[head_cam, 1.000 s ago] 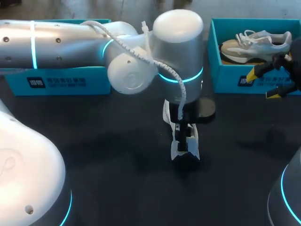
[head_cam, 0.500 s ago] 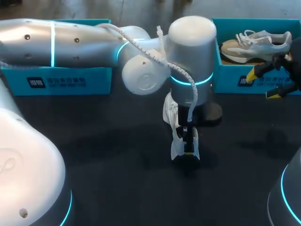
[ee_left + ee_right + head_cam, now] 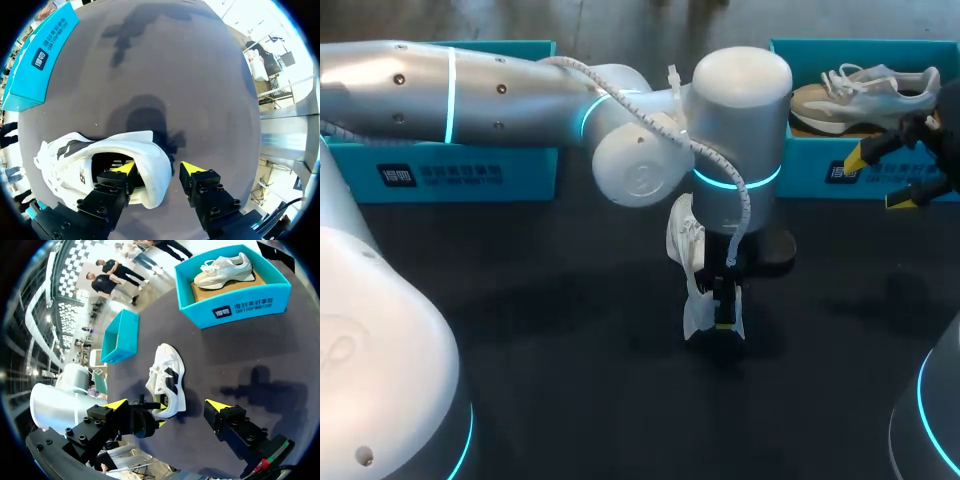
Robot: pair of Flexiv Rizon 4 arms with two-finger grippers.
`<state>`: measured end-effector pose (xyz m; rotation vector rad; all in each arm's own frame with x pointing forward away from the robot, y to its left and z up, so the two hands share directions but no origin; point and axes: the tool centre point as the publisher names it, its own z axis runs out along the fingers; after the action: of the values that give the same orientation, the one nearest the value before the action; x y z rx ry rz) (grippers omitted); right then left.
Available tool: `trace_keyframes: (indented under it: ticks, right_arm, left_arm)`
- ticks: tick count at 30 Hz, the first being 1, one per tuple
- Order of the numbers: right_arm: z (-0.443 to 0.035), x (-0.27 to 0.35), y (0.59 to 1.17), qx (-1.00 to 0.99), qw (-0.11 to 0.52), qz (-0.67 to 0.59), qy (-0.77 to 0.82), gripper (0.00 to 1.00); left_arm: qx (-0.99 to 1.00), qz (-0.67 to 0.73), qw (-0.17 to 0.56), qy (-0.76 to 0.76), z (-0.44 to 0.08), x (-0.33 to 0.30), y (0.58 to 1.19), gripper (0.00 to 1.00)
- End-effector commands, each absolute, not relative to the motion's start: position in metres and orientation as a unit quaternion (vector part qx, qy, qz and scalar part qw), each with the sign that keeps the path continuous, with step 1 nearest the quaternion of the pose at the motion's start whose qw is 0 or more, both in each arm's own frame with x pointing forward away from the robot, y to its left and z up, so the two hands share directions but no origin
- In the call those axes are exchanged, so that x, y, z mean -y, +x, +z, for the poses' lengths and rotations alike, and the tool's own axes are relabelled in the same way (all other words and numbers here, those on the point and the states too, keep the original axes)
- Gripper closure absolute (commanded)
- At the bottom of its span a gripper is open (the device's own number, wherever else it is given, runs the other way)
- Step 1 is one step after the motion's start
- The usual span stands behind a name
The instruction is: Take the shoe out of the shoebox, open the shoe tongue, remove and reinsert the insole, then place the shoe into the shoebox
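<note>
A white shoe with dark side marks (image 3: 688, 250) lies on the dark table at the middle, toe away from me. My left gripper (image 3: 722, 318) stands over its heel. In the left wrist view the heel wall (image 3: 156, 170) sits between the fingers of the left gripper (image 3: 157, 168): one yellow tip is inside the shoe opening, the other outside with a thin gap, so the gripper is open. My right gripper (image 3: 880, 180) hangs open and empty in front of the shoebox (image 3: 800, 165). The right wrist view shows the white shoe (image 3: 167, 377) ahead of my right gripper (image 3: 166, 405).
The teal shoebox (image 3: 235, 307) at the back right holds a beige shoe (image 3: 865, 92). A second teal box (image 3: 450, 175) stands at the back left, partly behind my left arm. Bare dark table (image 3: 570, 380) surrounds the white shoe.
My left arm shifted slightly right over the shoe, and its fingers have narrowed around the heel. The right arm and the shoe stayed put.
</note>
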<state>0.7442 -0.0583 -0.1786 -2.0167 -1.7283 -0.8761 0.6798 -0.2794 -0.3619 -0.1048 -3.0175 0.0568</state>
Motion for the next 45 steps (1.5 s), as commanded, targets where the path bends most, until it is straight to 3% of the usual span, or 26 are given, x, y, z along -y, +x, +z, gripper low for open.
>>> trace_keyframes:
  ticks: [1, 7, 9, 10, 12, 31, 45]
  right_arm:
    - [-0.179, 0.058, 0.744, 0.608, 0.171, -0.307, -0.712, 0.0]
    - [-0.179, 0.058, 0.744, 0.608, 0.171, -0.307, -0.712, 0.0]
    - [-0.179, 0.058, 0.744, 0.608, 0.171, -0.307, -0.712, 0.0]
    - [-0.179, 0.058, 0.744, 0.608, 0.171, -0.307, -0.712, 0.0]
    - [-0.179, 0.058, 0.744, 0.608, 0.171, -0.307, -0.712, 0.0]
    - [-0.179, 0.058, 0.744, 0.608, 0.171, -0.307, -0.712, 0.0]
    - [-0.179, 0.058, 0.744, 0.608, 0.171, -0.307, -0.712, 0.0]
  left_arm:
    - [0.997, 0.016, 0.066, -0.031, -0.368, 0.284, 0.68, 0.51]
    - [0.997, 0.009, 0.071, -0.022, -0.372, 0.284, 0.678, 0.55]
    - [0.997, 0.008, 0.073, -0.017, -0.374, 0.283, 0.679, 0.65]
    - [0.997, 0.007, 0.074, -0.013, -0.374, 0.283, 0.679, 0.81]
    - [0.997, 0.007, 0.076, -0.01, -0.374, 0.282, 0.68, 1.0]
    - [0.997, 0.024, 0.076, 0.006, -0.362, 0.269, 0.683, 1.0]
    - [0.995, 0.026, 0.096, -0.01, -0.305, 0.253, 0.682, 1.0]
